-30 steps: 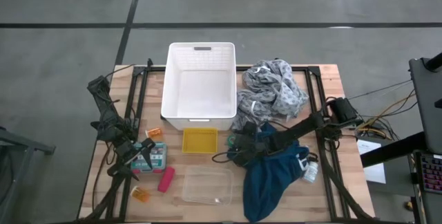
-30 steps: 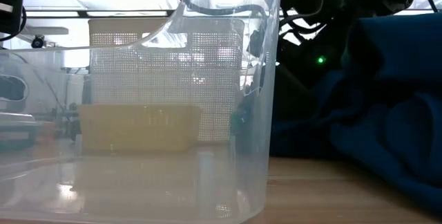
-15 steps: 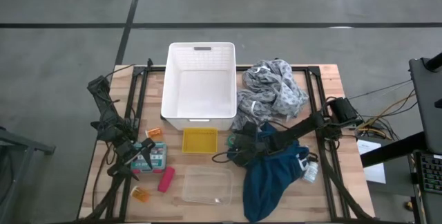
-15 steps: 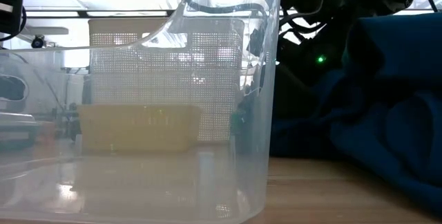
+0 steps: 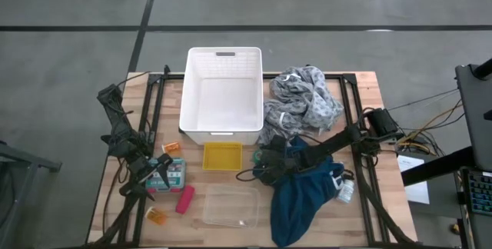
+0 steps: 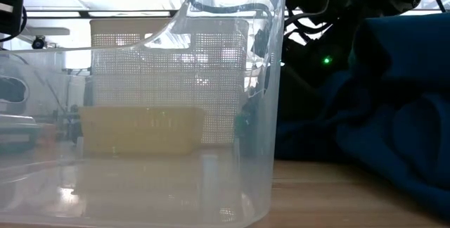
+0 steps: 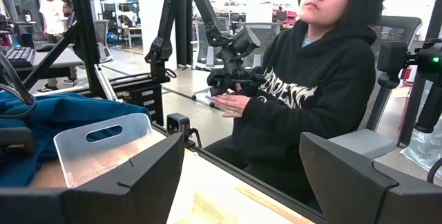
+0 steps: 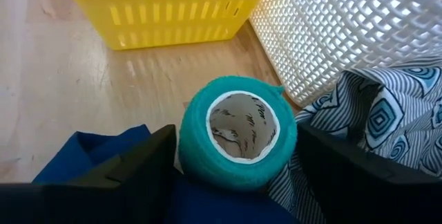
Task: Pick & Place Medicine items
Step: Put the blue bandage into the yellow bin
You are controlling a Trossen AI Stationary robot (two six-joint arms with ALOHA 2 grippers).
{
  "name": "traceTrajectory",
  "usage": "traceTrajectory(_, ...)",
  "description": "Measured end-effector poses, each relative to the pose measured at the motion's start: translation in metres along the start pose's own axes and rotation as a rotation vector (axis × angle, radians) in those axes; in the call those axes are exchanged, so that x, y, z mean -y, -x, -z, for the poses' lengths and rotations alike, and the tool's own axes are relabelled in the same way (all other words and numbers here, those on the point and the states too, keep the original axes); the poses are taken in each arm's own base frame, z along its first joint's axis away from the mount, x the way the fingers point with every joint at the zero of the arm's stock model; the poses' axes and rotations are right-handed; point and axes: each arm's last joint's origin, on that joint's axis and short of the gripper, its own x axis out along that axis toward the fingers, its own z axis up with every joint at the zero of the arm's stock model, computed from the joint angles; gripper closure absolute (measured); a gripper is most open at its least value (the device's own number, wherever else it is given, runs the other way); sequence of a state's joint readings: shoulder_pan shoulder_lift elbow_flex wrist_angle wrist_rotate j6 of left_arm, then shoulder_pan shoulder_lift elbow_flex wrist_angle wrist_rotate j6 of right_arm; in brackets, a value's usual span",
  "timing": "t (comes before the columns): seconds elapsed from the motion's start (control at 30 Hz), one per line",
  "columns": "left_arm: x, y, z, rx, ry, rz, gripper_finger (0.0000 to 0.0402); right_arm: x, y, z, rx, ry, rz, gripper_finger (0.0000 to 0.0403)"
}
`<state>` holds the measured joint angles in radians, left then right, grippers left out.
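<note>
In the right wrist view a teal roll lies on the teal-blue cloth, its hollow core facing the camera. My right gripper is open, one finger on each side of the roll. From above, it sits at the cloth's left edge. My left gripper is open and level by the left end of a white-and-teal box. A pink-red cylinder and two orange bottles lie nearby. A white bottle lies right of the cloth. My right gripper has a finger close on each side of the roll's round wall, coming at a slant from the table's right. I cannot tell whether the fingers touch it. The roll rests on the teal-blue cloth.
A clear plastic container stands near the front edge, with a small yellow basket and a large white basket behind it. A grey patterned cloth lies right of the white basket. A person sits beyond the table.
</note>
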<state>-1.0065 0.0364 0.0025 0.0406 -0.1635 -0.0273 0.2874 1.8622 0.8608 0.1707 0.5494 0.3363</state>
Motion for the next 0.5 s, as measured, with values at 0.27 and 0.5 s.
traceTrajectory(0.27,0.0000,0.0000,0.0000,0.000,0.000,0.000,0.0110,0.0000,0.0000,0.0000,0.000,0.007,0.000,0.0178)
traceTrajectory(0.5,0.0000,0.0000,0.0000,0.000,0.000,0.000,0.0110,-0.0001,0.0000,-0.0002,0.001,0.006,0.000,0.0213)
